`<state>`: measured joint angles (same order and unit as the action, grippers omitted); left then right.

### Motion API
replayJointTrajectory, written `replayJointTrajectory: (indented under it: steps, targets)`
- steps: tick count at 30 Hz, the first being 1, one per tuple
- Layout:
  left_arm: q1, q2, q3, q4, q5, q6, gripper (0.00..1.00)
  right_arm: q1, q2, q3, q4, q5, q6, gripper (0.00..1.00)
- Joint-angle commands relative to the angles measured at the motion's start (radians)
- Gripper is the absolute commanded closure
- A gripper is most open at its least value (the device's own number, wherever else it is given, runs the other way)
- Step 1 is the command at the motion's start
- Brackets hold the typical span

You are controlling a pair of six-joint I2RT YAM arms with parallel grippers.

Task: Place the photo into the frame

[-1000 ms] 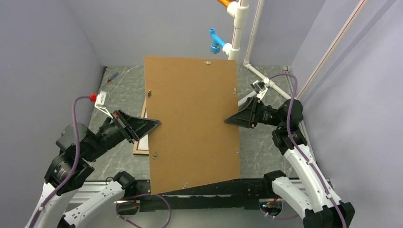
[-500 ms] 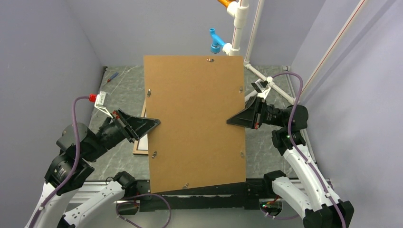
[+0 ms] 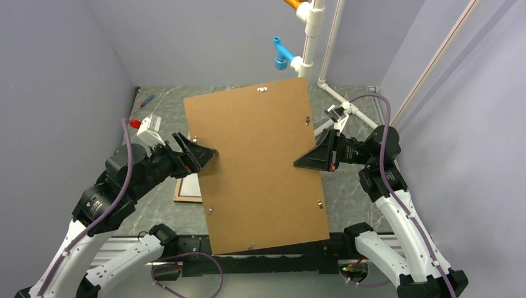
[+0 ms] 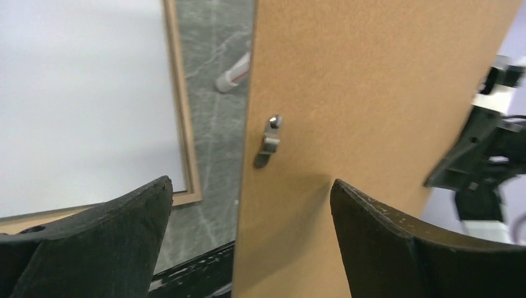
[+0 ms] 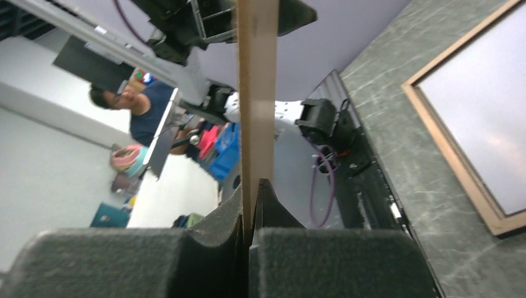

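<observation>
A big plain brown backing board point(image 3: 257, 161) hangs tilted above the table. My right gripper point(image 3: 298, 164) is shut on its right edge, and the right wrist view shows the thin board point(image 5: 256, 93) pinched between the pads point(image 5: 251, 186). My left gripper point(image 3: 197, 146) is open, its fingers standing apart on either side of the board's left edge point(image 4: 249, 182) without touching it. The frame point(image 3: 184, 198) lies flat on the table beneath, mostly covered by the board; its light wood rail point(image 4: 183, 124) surrounds a plain white surface. I cannot tell whether that surface is the photo.
White pipes with blue and orange fittings point(image 3: 308, 37) rise at the back, and one pipe runs along the table's right side point(image 3: 347, 105). A small screwdriver point(image 3: 147, 100) lies at the back left. Pale lavender walls close in on both sides.
My left gripper has opened and let go of the board's left edge, and that arm has come down. The board has tilted, top edge swinging left, held by the right gripper alone.
</observation>
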<state>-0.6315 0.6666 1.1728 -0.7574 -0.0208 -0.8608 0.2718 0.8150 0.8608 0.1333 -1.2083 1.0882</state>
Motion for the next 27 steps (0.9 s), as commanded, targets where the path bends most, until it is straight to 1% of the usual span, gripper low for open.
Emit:
replayJointTrajectory:
  steps: [1, 4, 6, 9, 14, 17, 19, 23, 27]
  targets:
    - [0.003, 0.052, 0.069, -0.162, -0.160, 0.076, 0.01, 0.002, -0.027, 0.147, -0.407, 0.123, -0.283, 1.00]
    - [0.004, 0.113, 0.089, -0.258, -0.241, 0.097, 0.01, 0.003, -0.032, 0.198, -0.579, 0.200, -0.372, 1.00]
    - [0.002, 0.158, 0.093, -0.301, -0.276, 0.119, 0.01, 0.002, -0.030, 0.237, -0.734, 0.294, -0.436, 1.00]
    - [0.004, 0.216, 0.081, -0.340, -0.329, 0.134, 0.01, 0.004, -0.040, 0.254, -0.839, 0.400, -0.480, 1.00]
    - [0.042, 0.292, 0.009, -0.352, -0.373, 0.166, 0.01, 0.003, -0.058, 0.250, -0.936, 0.462, -0.507, 1.00]
    - [0.101, 0.326, -0.066, -0.292, -0.334, 0.203, 0.01, 0.004, -0.065, 0.250, -0.991, 0.497, -0.529, 1.00]
    - [0.143, 0.351, -0.124, -0.226, -0.301, 0.229, 0.01, 0.003, -0.069, 0.252, -1.016, 0.504, -0.539, 1.00]
    - [0.232, 0.468, -0.217, -0.170, -0.268, 0.260, 0.01, 0.004, -0.078, 0.263, -1.058, 0.509, -0.555, 1.00]
    - [0.297, 0.591, -0.291, -0.120, -0.272, 0.264, 0.04, 0.003, -0.085, 0.271, -1.097, 0.513, -0.567, 1.00]
